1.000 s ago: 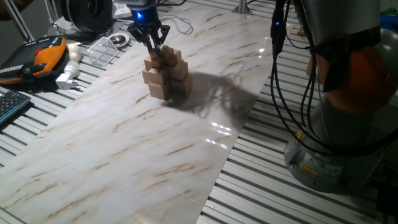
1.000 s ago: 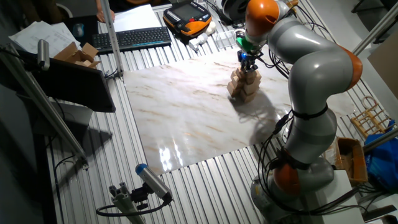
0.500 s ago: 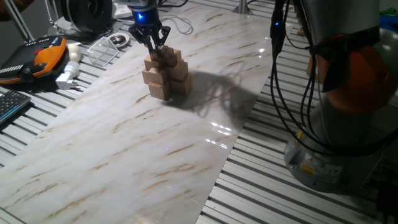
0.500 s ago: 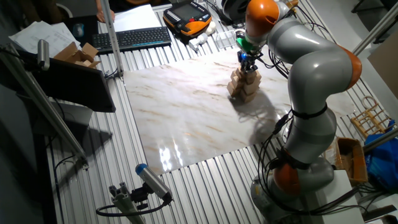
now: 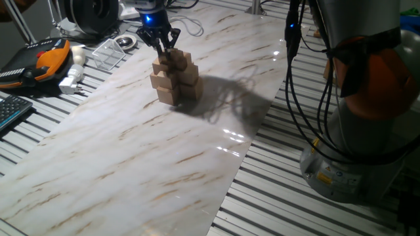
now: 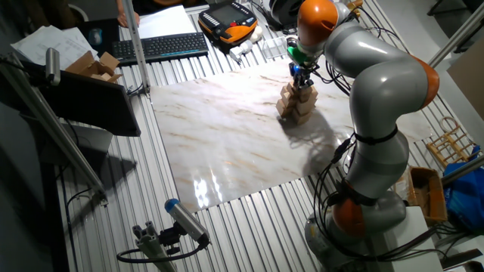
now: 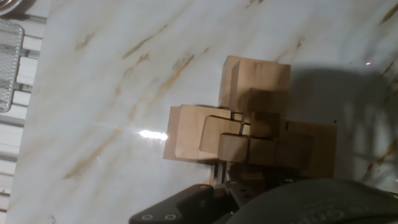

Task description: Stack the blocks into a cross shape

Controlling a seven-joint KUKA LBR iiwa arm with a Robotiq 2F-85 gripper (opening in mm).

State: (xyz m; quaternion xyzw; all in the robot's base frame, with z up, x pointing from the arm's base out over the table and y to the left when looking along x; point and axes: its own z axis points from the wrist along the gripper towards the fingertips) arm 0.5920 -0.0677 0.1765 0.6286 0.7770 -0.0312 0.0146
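Observation:
The cross shape is a tiered pile of light-tan wooden cubes on the marble board, also visible in the other fixed view. From above, the hand view shows the cross shape as plus-shaped layers that get smaller toward the top. My gripper hangs right over the pile's top, fingertips closed on one of the topmost small blocks. Its dark fingers fill the hand view's bottom edge. A block sits between them.
Left of the board lie an orange pendant, a white plug, a clear plastic tray and a keyboard. The arm's base and hanging cables stand to the right. Slatted table surrounds the board.
The gripper has come down very slightly at the pile's top. The pile itself has not moved.

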